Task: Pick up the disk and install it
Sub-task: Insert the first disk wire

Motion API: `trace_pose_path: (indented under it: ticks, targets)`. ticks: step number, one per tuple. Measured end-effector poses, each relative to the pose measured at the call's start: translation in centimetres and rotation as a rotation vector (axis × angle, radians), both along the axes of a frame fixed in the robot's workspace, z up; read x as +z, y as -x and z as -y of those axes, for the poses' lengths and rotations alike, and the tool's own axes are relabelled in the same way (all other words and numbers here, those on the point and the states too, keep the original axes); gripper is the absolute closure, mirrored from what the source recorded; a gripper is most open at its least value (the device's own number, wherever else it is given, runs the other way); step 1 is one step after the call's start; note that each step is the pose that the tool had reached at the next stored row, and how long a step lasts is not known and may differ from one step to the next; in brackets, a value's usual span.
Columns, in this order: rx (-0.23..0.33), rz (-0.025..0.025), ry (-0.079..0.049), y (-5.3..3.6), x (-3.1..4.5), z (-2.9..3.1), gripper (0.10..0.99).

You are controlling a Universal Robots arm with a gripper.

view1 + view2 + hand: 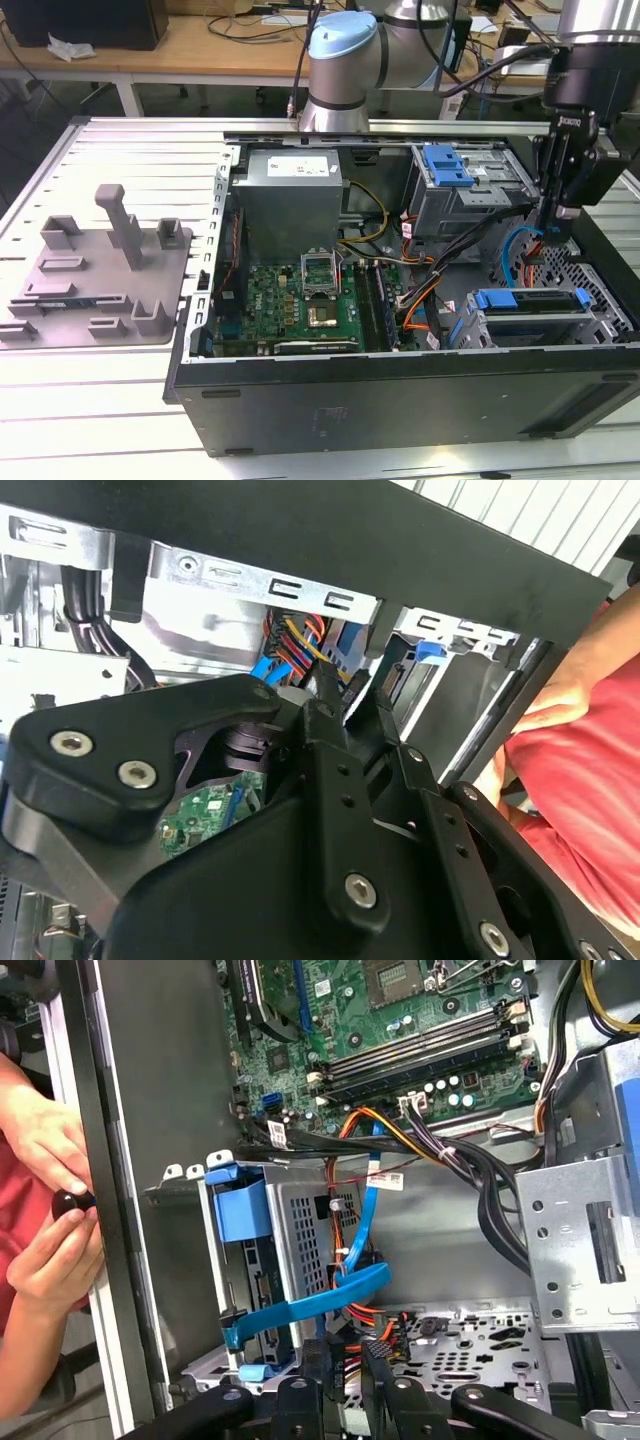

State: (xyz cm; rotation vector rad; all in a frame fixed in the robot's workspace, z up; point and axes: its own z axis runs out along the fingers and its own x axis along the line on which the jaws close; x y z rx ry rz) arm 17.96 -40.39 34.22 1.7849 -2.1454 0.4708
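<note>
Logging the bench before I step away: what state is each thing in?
Black metal computer case: lying on its side, panel off, open.
Bright blue plastic carrier: seated in grey metal cage.
Flat blue data cable: looped loose.
Robot's black hand: hangs in the open case, beside that cage.
Person's hands: holding a small black round piece beside the case.

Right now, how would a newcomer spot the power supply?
Look in the open black computer case. Beside the green motherboard stands the power supply: a plain grey metal box with a label on top. The drive cages at the exterior view's right carry blue plastic; it carries none.
</note>
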Motion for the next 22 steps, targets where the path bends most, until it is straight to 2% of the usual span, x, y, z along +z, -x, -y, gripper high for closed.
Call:
trace_pose_path:
  ticks: [7, 8, 10, 16, 17, 18, 20, 22]
  targets:
    - [0.000, -0.0002, 0.000, -0.09, -0.15, 0.19, 0.792]
    - [0.000, -0.0002, 0.000, -0.09, -0.17, 0.19, 0.812]
    - [0.000, -0.0002, 0.000, -0.09, -0.20, 0.19, 0.918]
    - [0.000, -0.0002, -0.001, -0.09, -0.22, 0.20, 0.918]
    - [0.000, -0.0002, -0.006, -0.09, -0.23, 0.30, 0.918]
    - [0.000, -0.0002, -0.015, -0.09, -0.21, 0.50, 0.918]
    - [0.000, -0.0002, -0.048, -0.09, -0.21, 1.25, 0.918]
    - [0.000, -0.0002, -0.065, -0.09, -0.17, 1.76, 0.918]
